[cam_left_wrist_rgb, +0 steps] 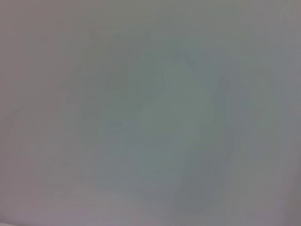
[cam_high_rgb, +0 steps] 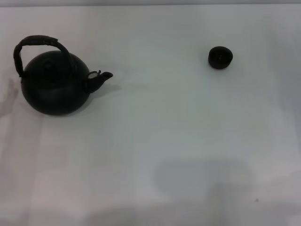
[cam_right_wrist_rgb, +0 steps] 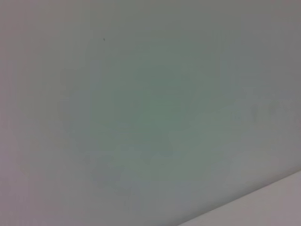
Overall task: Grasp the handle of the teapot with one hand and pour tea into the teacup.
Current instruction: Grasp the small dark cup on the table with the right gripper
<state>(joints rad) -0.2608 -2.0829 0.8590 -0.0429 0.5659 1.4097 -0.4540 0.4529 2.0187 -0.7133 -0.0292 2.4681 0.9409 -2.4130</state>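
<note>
The matte black teapot (cam_high_rgb: 55, 88) stands upright on the white table (cam_high_rgb: 160, 141) at the far left in the head view, its short spout (cam_high_rgb: 104, 77) pointing right. Its rough brownish hoop handle (cam_high_rgb: 36, 43) arches over the lid knob (cam_high_rgb: 47, 66). The small black teacup (cam_high_rgb: 220, 57) stands upright at the far right, well apart from the teapot. Neither gripper shows in any view. Both wrist views show only bare table surface.
The white table fills the head view, with soft shadows near its front edge (cam_high_rgb: 202, 176). A table edge crosses one corner of the right wrist view (cam_right_wrist_rgb: 263, 193).
</note>
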